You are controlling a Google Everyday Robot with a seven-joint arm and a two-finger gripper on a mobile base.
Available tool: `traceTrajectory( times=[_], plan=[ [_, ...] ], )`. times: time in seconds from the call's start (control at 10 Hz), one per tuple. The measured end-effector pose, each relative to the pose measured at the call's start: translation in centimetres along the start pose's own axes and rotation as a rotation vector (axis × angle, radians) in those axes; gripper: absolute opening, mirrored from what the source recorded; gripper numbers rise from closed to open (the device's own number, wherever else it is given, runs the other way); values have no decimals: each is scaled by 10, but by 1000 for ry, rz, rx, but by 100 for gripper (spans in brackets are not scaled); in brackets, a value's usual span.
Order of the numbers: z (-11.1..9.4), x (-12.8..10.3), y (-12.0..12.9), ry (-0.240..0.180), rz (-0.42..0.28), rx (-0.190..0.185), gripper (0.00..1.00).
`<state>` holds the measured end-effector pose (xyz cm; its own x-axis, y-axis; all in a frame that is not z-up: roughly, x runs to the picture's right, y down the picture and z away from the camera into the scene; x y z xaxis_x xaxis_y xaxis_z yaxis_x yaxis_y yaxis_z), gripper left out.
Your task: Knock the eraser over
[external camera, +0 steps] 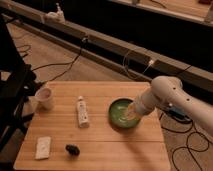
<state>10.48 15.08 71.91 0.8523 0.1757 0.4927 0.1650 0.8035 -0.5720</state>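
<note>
The eraser (72,149) is a small near-black lump on the wooden table (100,145), near the front left. My gripper (131,113) hangs at the end of the white arm (172,97) that comes in from the right. It hovers over the right part of the green bowl (121,112), far to the right of the eraser.
A white tube (82,111) lies mid-table. A flat white block (43,147) lies at the front left, next to the eraser. A white cup (44,98) stands at the left edge. Cables run across the floor behind and to the right.
</note>
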Motion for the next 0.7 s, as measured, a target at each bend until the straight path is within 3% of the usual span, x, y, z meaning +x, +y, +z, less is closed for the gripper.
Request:
traceTrajectory(
  times=[0.5,0.7],
  plan=[
    [56,-82,32,-85,-204,-156,0],
    [55,-82,32,-85,-203,-154,0]
  ],
)
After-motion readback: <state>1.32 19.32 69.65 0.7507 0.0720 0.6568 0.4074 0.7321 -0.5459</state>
